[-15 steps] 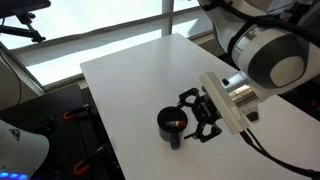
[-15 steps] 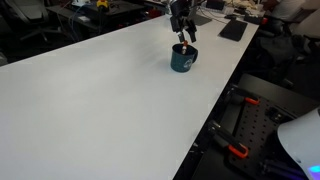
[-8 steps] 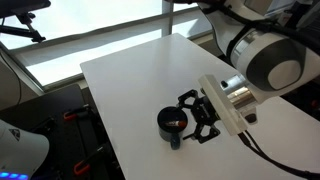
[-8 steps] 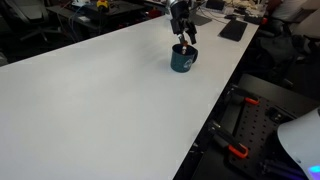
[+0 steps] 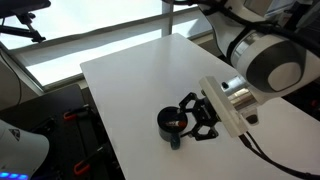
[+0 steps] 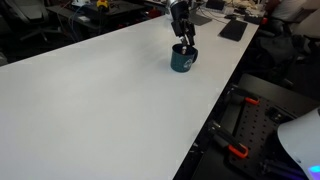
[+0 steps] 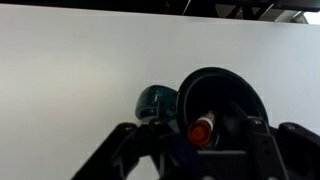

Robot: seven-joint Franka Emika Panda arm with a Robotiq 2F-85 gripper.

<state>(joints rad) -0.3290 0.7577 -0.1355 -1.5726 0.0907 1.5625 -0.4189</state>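
site findings, layout only. the mug (image 5: 172, 124) stood upright on the table (image 5: 130, 70), close to one side edge and well apart from the opposite edge. a small item (image 7: 200, 130) stood inside the mug, its end pointing up at the mouth. in the wrist view the mug's handle (image 7: 155, 100) lay to the left of the mouth. the gripper (image 6: 183, 42) reached in at a slant from beside the mug, its fingers on either side of the small item. in an exterior view a flat panel (image 6: 233, 30) lay on the table behind the mug, toward the far end. clamps (image 6: 235, 152) lay on the dark bench beside the white table. a window (image 5: 100, 30) ran behind the table.
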